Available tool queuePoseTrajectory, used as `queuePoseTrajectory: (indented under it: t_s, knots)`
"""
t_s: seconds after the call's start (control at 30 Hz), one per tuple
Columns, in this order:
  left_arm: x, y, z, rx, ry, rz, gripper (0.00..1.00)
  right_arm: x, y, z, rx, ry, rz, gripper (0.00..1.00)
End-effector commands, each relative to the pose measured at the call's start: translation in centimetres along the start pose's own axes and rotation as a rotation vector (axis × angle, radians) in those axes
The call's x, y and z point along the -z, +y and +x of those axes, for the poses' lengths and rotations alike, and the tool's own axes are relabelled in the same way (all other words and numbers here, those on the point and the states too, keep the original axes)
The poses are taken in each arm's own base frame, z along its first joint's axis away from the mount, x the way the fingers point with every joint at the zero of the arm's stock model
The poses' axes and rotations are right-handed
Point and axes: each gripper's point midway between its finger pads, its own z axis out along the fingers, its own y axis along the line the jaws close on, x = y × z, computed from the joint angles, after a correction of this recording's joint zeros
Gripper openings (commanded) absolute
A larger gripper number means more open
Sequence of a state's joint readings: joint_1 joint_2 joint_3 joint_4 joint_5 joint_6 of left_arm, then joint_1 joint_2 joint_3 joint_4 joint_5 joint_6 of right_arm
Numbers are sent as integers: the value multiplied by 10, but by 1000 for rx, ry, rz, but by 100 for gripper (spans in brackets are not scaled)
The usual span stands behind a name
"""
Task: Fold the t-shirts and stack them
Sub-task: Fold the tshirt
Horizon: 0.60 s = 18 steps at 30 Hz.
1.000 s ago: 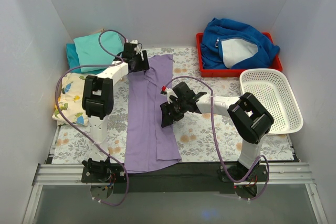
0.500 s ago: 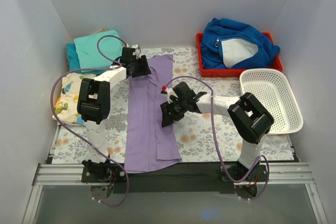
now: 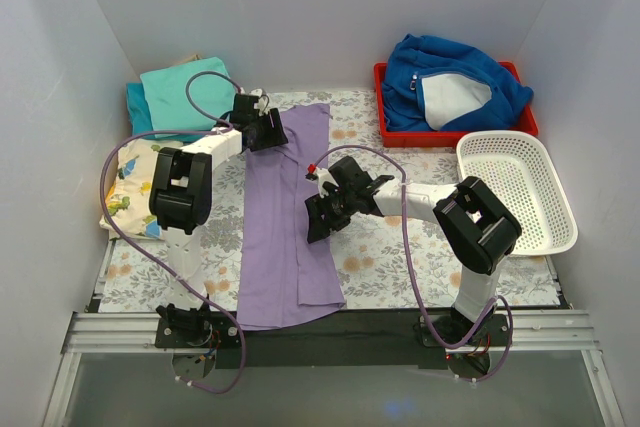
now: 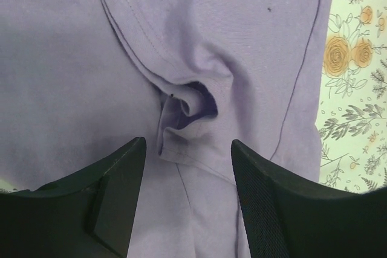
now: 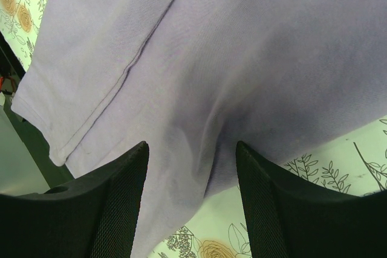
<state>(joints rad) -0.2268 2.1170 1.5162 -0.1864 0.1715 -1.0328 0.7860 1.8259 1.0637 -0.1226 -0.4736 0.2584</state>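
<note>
White walls box in a table covered with a floral cloth (image 3: 380, 247), and I am watching it from above and through both wrist cameras. The lavender t-shirt (image 3: 290, 217) lies flat as a long strip running from 12 o'clock to 6 o'clock, a little left of the table's middle, its near end reaching the front edge. It is folded lengthwise, with a seam line running down it.

At the shirt's far end, toward 11 o'clock, the left gripper (image 4: 187, 149) hangs low over the fabric. Its fingers stand apart and hold nothing. Just ahead of them a small fold of cloth is bunched up into a dark pocket beside a stitched hem.

The right gripper (image 5: 192, 149) sits over the shirt's 3 o'clock edge, about halfway along its length. Its jaws are also spread, with smooth purple cloth between them and nothing pinched. I can see the shirt's edge and floral cloth just past it.

At 10 o'clock a folded turquoise tee (image 3: 178, 92) rests on a darker teal one (image 3: 135, 107). A pale printed cloth (image 3: 130, 182) lies at 9 o'clock. At 1 o'clock a red tray (image 3: 385, 132) holds a blue fleece jacket (image 3: 450, 67), and a white basket (image 3: 515, 187) sits at 3 o'clock.
</note>
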Motion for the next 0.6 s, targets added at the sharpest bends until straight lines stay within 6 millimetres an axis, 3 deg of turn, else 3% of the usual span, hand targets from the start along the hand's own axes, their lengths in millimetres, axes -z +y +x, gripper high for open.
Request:
queuePoseTrajectory:
  t_s: [0.0,0.13,0.27,0.53,0.57]
  knots:
    - [0,4,-2,-4,-14,-22,57,6,9,-13,41,-40,-15,65]
    - [-5,4,2,3,1,-13,56,6,8,-12,40,-37,-14,65]
    - [-8,2,7,5,18,5,45,6,8,-12,41,-39,-10,65]
    - [-6,-3,6,9,25,28,0,4,7,-9,33,-28,-12,65]
    - [-5,-3,7,11,26,26,0,3,6,-8,31,-24,-11,65]
